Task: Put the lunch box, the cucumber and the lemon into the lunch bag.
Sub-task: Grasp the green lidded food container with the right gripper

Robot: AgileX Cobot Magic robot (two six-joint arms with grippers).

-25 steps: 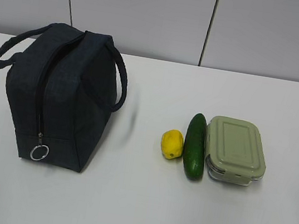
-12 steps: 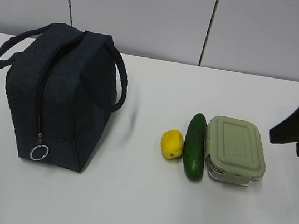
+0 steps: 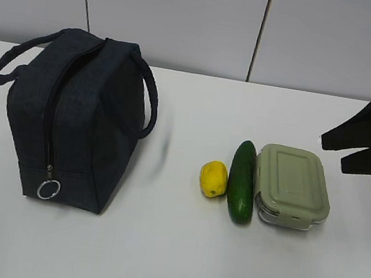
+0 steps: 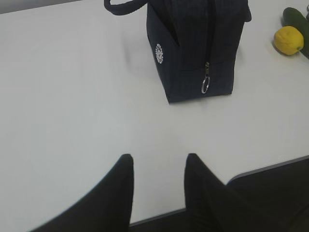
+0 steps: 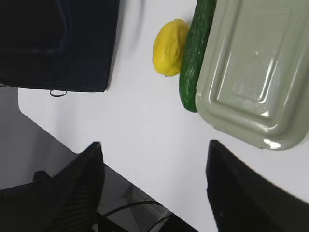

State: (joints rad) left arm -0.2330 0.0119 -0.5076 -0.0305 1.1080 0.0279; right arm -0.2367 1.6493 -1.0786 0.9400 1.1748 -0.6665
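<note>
The dark navy lunch bag [image 3: 73, 119] stands on the left of the white table, its zipper closed, the ring pull [image 3: 48, 189] low on its near end; it also shows in the left wrist view [image 4: 195, 46]. The yellow lemon [image 3: 213, 178], the dark green cucumber [image 3: 242, 181] and the sage-lidded lunch box [image 3: 291, 186] lie side by side right of centre. My right gripper [image 3: 331, 152] is open and empty, in the air right of the lunch box [image 5: 253, 72]. My left gripper [image 4: 157, 159] is open and empty over the table's near edge, well short of the bag.
The white table [image 3: 168, 255] ends at a grey panelled wall behind. Its front edge [image 4: 270, 166] shows in the left wrist view, with dark floor below. A cable [image 5: 125, 208] hangs under the table edge in the right wrist view.
My right arm has come into the exterior view from the right edge and moved up and left toward the lunch box. The bag, lemon, cucumber and lunch box have not moved.
</note>
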